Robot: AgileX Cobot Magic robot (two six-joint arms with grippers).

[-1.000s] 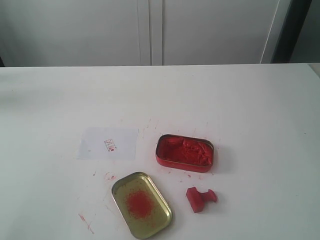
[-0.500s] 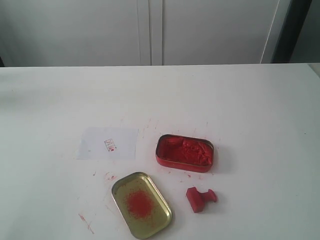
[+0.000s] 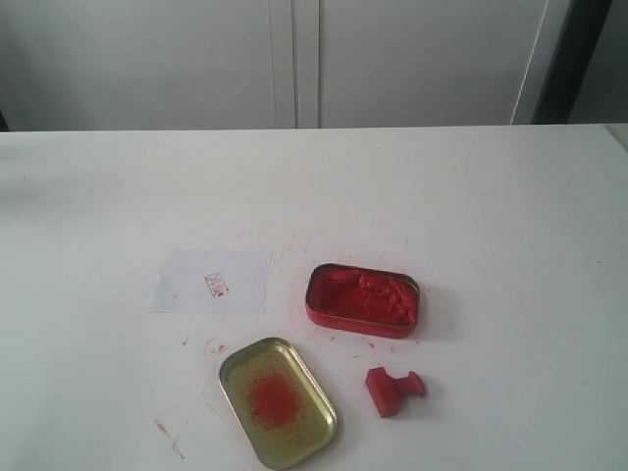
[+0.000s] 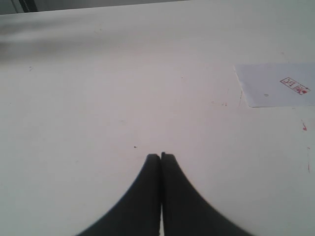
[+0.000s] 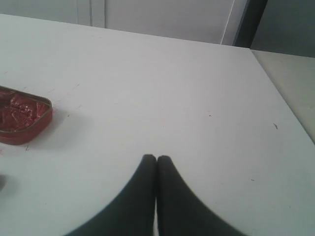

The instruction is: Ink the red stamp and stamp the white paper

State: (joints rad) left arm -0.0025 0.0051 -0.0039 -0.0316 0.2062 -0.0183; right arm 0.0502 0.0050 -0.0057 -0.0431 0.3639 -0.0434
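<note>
Okay, your left pincer (image 4: 161,156) and right pincer (image 5: 156,158) are both closed, empty; red stamp (image 3: 392,390) lies tipped on the desk (image 3: 491,196), white paper (image 3: 212,282) already marked.

white paper (image 4: 268,89) cropped, stamped mark (image 3: 217,285) unreadable

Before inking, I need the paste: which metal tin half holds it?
The red rectangular tin, heaped with red paste; the shallow gold lid shows only a red stain.
</note>
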